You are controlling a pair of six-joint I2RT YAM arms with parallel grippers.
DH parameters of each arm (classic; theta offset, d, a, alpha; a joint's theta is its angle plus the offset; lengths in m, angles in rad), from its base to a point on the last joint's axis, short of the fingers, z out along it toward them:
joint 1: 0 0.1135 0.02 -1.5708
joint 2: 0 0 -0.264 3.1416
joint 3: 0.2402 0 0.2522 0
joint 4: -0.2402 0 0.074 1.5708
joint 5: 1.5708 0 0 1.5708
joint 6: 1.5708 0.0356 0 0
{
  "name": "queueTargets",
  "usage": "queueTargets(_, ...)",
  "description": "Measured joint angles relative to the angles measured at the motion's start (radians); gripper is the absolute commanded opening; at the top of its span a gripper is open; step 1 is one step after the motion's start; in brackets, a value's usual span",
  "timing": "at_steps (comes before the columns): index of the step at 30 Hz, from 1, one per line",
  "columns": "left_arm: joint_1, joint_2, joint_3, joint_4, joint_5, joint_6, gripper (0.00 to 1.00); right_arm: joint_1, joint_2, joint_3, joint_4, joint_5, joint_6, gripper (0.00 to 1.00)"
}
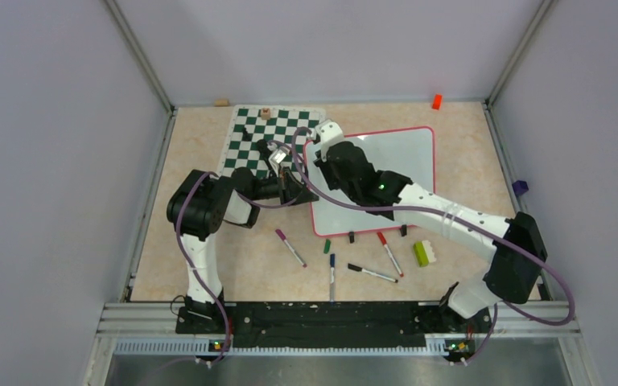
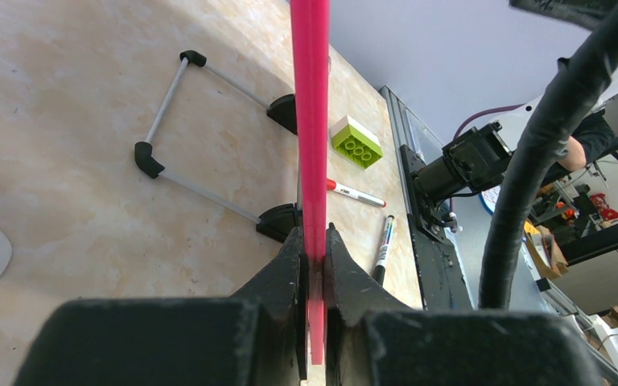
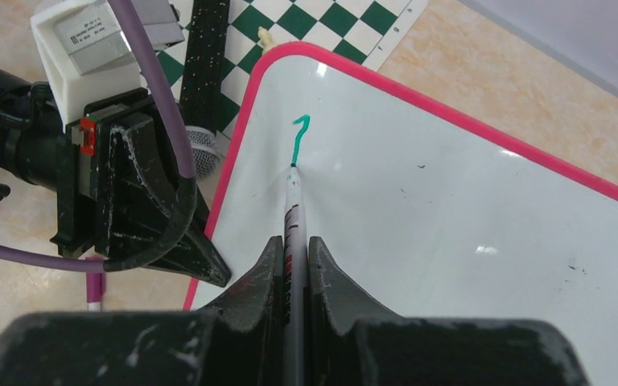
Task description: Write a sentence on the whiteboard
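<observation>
The whiteboard stands tilted on the table, white with a red-pink frame. My left gripper is shut on the frame at the board's left edge, its jaws pressed on both sides of the pink strip. My right gripper is shut on a white marker near the board's top-left corner. The marker's tip touches the white surface. Of the sentence, only one short teal-green hooked stroke shows, just beyond the tip.
A green-and-white chess mat lies behind the left gripper. In front of the board lie purple, blue, black and red markers and a lime brick. The board's wire feet rest on the tabletop.
</observation>
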Motion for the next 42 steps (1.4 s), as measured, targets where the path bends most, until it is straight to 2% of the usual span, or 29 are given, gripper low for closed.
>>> queueTargets(18,-0.001,0.000,0.000,0.001,0.000,0.000,0.00,0.000,-0.021,-0.026,-0.043,-0.034,0.042,0.00)
queueTargets(29,-0.001,0.000,0.000,0.002,0.000,0.000,0.00,-0.024,-0.022,0.046,-0.052,-0.043,0.034,0.00)
queueTargets(42,-0.002,0.000,0.000,0.003,0.000,0.000,0.00,-0.028,-0.006,0.048,-0.035,-0.030,0.007,0.00)
